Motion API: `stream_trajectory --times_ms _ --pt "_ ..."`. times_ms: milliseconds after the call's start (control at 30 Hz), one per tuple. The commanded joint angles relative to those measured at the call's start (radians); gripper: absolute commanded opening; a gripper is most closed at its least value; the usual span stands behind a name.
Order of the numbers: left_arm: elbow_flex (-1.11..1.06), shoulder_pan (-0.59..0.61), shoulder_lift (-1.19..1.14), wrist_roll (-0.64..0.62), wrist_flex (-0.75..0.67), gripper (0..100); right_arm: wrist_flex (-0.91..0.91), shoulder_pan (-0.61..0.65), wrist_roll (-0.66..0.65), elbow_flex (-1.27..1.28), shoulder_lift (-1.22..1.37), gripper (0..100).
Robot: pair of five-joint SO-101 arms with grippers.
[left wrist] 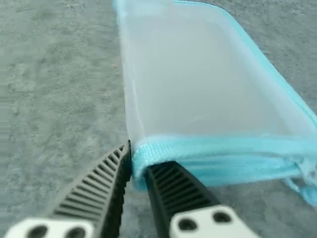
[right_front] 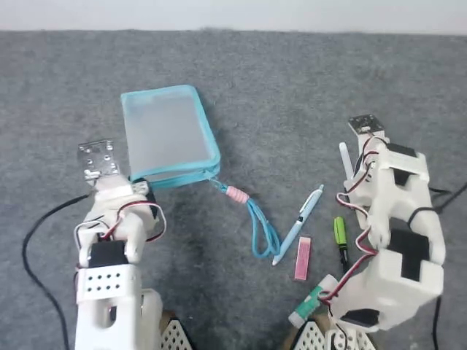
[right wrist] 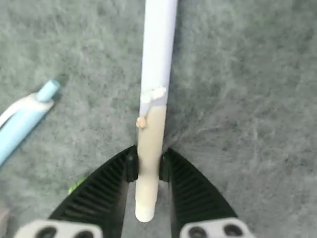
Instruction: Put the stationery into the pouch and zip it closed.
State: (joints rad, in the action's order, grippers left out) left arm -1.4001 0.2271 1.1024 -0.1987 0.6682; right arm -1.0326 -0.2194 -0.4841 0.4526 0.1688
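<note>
**Left wrist view, nearest the lens.** The 2 ribbed black fingers of the left gripper [left wrist: 137, 159] are clenched on the turquoise edging at the near left corner of the pouch [left wrist: 198, 84]. 1 finger lies outside the edging and 1 under it. The pouch lies flat, with a frosted, translucent face and a turquoise border. Whether its zip is open cannot be told.

**Right wrist view, nearest the lens.** The right gripper [right wrist: 148, 159] grasps a white pen [right wrist: 157, 59] close to its cream-coloured near end. The barrel runs straight out from between the fingers over the grey mat [right wrist: 257, 99]. The tip of a blue pen [right wrist: 29, 111] lies beside it, apart from the held pen.

**High view.**
1. The pouch [right_front: 166, 133] lies left of centre on the mat, toward the far side, with the left arm at its near left corner.
2. A blue cord [right_front: 257, 222] with a pink section leaves the pouch's near right corner and loops toward the near right.
3. The blue pen [right_front: 299, 223] lies tilted just right of the loop.
4. A pink eraser [right_front: 302, 258] lies just right of that pen's near end.
5. A green highlighter [right_front: 340, 233] lies between the eraser and the right arm.
6. A white tube with a green cap [right_front: 309, 303] lies at the near edge, partly under the right arm.
7. The white pen [right_front: 344, 157] is at the right, well apart from the pouch.
</note>
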Motion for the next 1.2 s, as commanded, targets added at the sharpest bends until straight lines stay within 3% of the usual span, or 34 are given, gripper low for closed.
stream_trajectory --times_ms 0,300,567,767,1000,1167 --pt "0.013 -0.091 -0.009 -0.017 -0.041 1 -0.105 0.007 -0.020 -0.018 -0.160 0.7" --pt "0.007 -0.201 -0.017 -0.106 -0.219 1 -0.352 0.163 -0.132 0.057 -0.639 0.7" --pt "-0.007 -0.255 -0.018 -0.107 -0.262 1 -0.506 0.314 -0.107 0.110 -1.033 0.7" --pt "-0.008 -0.258 -0.018 -0.106 -0.262 1 -0.584 0.407 -0.083 0.106 -1.173 0.7" --pt "-0.008 -0.262 -0.018 -0.106 -0.261 1 -0.630 0.699 -0.054 0.104 -1.294 0.7" --pt "-0.008 -0.262 -0.018 -0.106 -0.259 1 -0.558 0.742 0.006 0.104 -1.199 0.7"
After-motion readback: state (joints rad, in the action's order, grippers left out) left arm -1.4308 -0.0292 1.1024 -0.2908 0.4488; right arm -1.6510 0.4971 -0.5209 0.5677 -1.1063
